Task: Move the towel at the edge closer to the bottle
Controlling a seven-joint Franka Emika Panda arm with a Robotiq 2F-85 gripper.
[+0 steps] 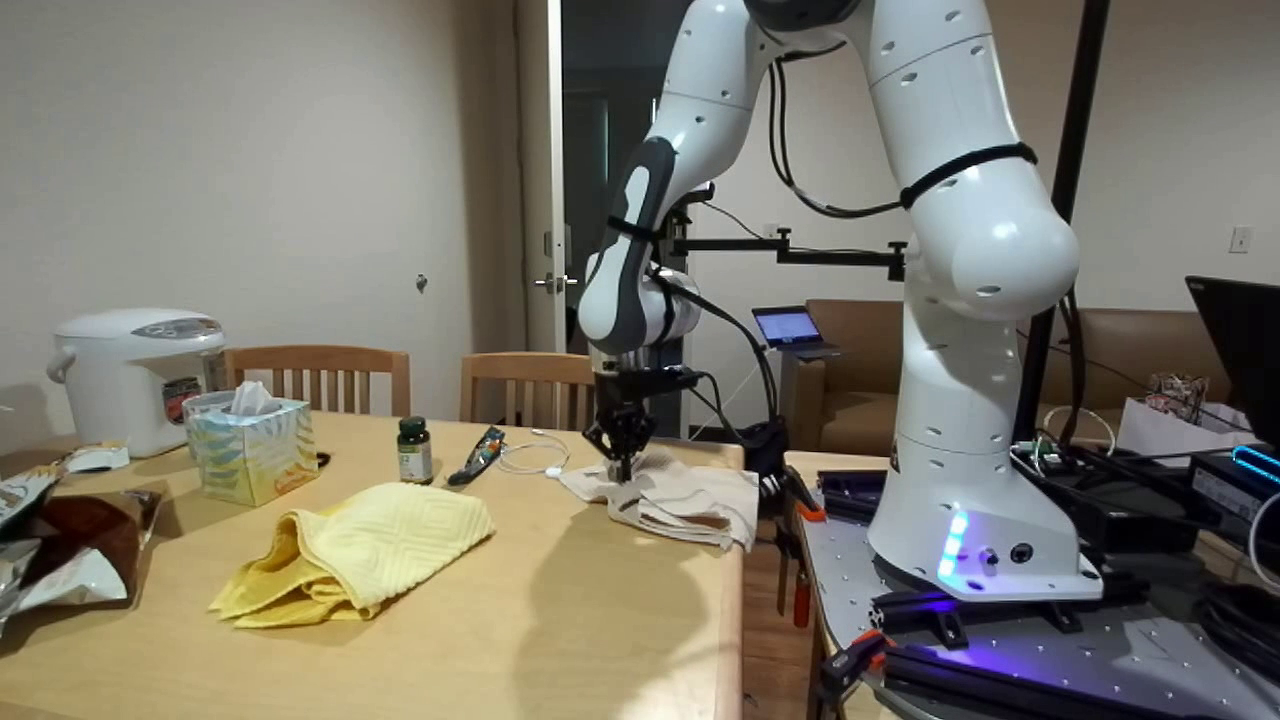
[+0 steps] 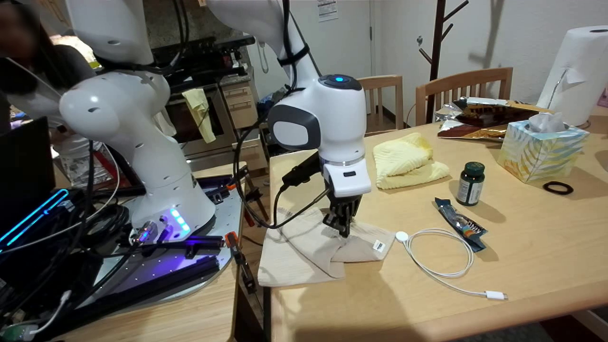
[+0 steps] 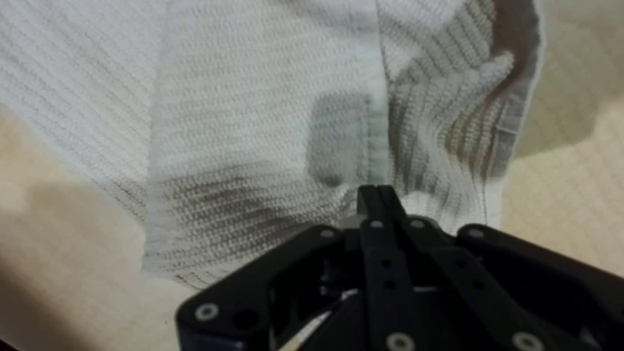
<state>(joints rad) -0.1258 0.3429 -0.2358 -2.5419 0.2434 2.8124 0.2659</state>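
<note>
The beige ribbed towel (image 1: 700, 500) lies loosely folded at the table's edge nearest the robot base. It also shows in an exterior view (image 2: 304, 266) and fills much of the wrist view (image 3: 253, 112). The dark green bottle (image 1: 414, 458) stands upright beyond the towel, apart from it; it also shows in an exterior view (image 2: 470, 186). My gripper (image 1: 622, 474) points down at the towel's middle (image 2: 345, 233). In the wrist view its fingertips (image 3: 376, 189) are together, with creases in the cloth running to them. The pinched cloth itself is mostly hidden.
A white coiled cable (image 2: 441, 251) and a wrapped snack bar (image 1: 478, 455) lie between towel and bottle. A yellow towel (image 1: 390, 545) lies on the table. A tissue box (image 1: 250, 450), snack bags (image 1: 90, 540) and a white water heater (image 1: 140, 380) stand farther off.
</note>
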